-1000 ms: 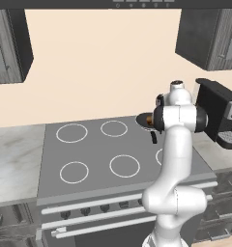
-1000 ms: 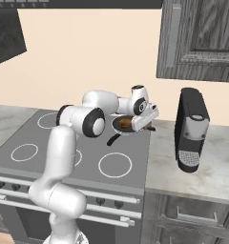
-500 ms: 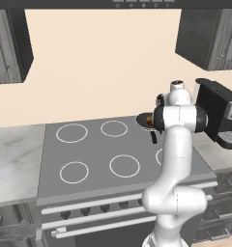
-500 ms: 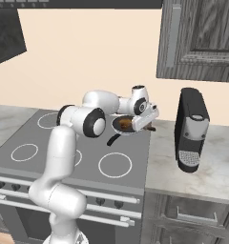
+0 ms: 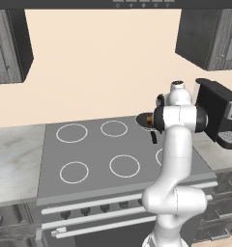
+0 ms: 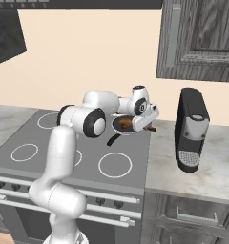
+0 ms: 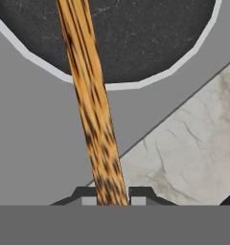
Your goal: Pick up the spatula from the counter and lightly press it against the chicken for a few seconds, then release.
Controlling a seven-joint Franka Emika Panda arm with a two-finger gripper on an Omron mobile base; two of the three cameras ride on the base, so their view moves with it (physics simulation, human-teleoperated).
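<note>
My gripper is shut on the handle of the wooden spatula, a streaked orange-brown stick that runs from between the finger tips up over the dark pan. The far end of the spatula is out of the hand view. In the right base view the gripper hangs at the right rim of the pan, close to the brown chicken lying in it. In the left base view the pan peeks out from behind my arm; whether the spatula touches the chicken cannot be told.
The pan sits at the back right of the grey stove, its handle pointing forward. A marble counter begins just right of the stove. A black coffee machine stands on it, a short way right of my hand.
</note>
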